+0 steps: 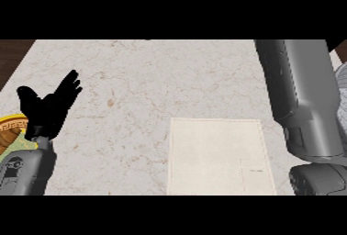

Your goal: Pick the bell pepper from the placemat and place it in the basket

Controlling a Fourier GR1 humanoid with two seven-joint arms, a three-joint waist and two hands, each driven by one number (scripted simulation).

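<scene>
The cream placemat (220, 156) lies on the marble counter (156, 78), low and right of centre, with nothing on it. No bell pepper shows anywhere. My left hand (47, 108) rests open at the left, fingers up, holding nothing. My right forearm (301, 101) runs from the lower right corner up to the top edge, and its hand is cut off there. A pale grey ribbed object (341, 85) peeks in at the right edge behind that forearm; it may be the basket, but I cannot tell.
A plate with a yellow patterned rim (9, 130) shows at the left edge, partly behind my left forearm. Dark wood (12, 53) borders the counter at the top left.
</scene>
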